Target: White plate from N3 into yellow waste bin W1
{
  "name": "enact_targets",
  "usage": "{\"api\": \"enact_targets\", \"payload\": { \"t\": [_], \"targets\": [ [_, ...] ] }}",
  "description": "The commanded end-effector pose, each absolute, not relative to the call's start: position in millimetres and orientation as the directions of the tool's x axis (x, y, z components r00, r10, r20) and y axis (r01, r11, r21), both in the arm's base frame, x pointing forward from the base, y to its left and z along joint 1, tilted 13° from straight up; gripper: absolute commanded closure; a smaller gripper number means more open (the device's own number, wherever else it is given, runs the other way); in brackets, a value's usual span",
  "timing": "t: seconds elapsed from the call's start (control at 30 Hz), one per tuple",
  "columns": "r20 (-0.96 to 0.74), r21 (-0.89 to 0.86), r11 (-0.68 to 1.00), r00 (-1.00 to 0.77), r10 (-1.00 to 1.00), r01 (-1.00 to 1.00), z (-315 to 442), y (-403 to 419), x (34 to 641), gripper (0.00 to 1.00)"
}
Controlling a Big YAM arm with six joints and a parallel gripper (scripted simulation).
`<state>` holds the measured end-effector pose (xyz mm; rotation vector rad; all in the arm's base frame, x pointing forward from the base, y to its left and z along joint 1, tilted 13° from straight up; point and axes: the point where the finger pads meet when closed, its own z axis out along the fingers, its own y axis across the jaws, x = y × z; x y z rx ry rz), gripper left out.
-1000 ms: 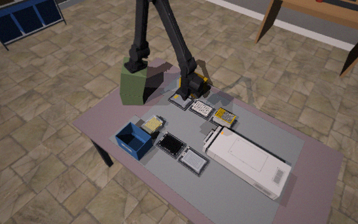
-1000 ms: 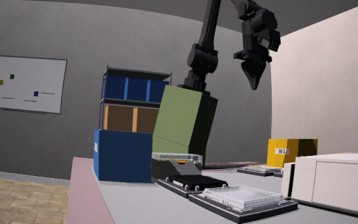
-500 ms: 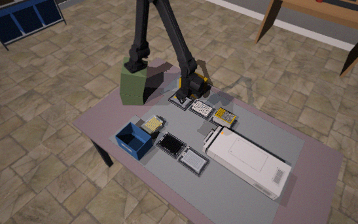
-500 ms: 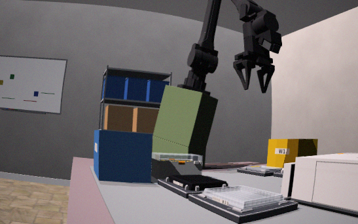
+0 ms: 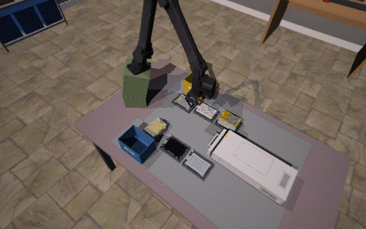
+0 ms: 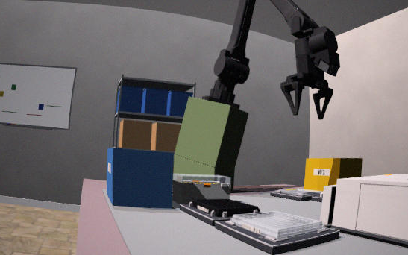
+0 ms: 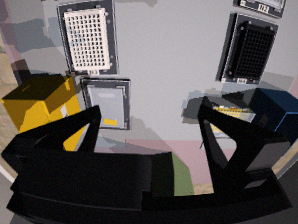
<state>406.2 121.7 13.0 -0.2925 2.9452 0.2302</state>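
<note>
The white plate (image 5: 207, 111) lies in its dark nest in the far row of the bench, between a nest with a grey plate (image 5: 183, 100) and a yellow plate (image 5: 230, 118). It also shows in the wrist view (image 7: 87, 39). The yellow bin W1 (image 6: 331, 172) stands upright at the far edge, partly hidden by the arm in the overhead view (image 5: 188, 84), and sits at the left of the wrist view (image 7: 40, 103). My gripper (image 6: 306, 102) hangs high above the bench near the bin, open and empty, and it also shows in the wrist view (image 7: 149, 119).
A blue open bin (image 5: 136, 143) stands at the near left. A black plate (image 5: 174, 147) and a clear plate (image 5: 198, 164) lie in nests in the near row. A large white instrument (image 5: 251, 161) fills the right. The green arm pedestal (image 5: 136, 85) is at the back left.
</note>
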Motion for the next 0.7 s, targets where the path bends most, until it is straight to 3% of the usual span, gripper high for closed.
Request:
{"api": "enact_targets", "payload": {
  "t": [0.0,0.67],
  "targets": [
    [-0.218,0.140,0.971,-0.963,-0.161,-0.194,19.1,135.5,424.9,0.00],
    [-0.215,0.145,0.970,-0.963,-0.160,-0.194,-5.7,205.6,432.4,0.00]
  ]
}}
